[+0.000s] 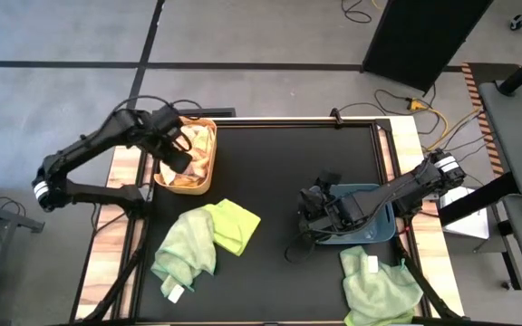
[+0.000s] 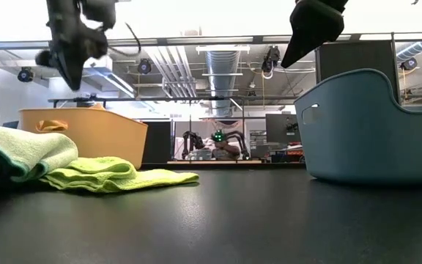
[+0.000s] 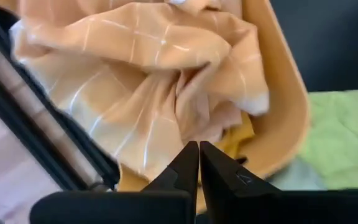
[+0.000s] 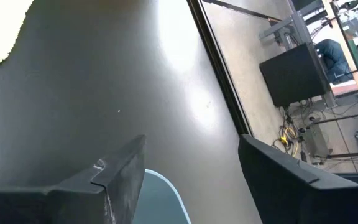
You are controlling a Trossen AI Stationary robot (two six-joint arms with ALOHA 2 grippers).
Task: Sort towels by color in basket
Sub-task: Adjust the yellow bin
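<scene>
Peach/orange towels (image 1: 191,165) already in tan basket (image 1: 208,154); L hand (image 1: 178,159) above it, fingers together, empty. R hand (image 1: 314,217) spread, empty, over blue basket (image 1: 381,228). Green towels (image 1: 208,237) left on tabletop (image 1: 279,163).

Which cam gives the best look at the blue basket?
Low view: the blue basket fills the right side, its wall and handle slot clear. The high view shows it mostly under the right arm. The right wrist view catches only a rim edge. The left wrist view misses it.
</scene>
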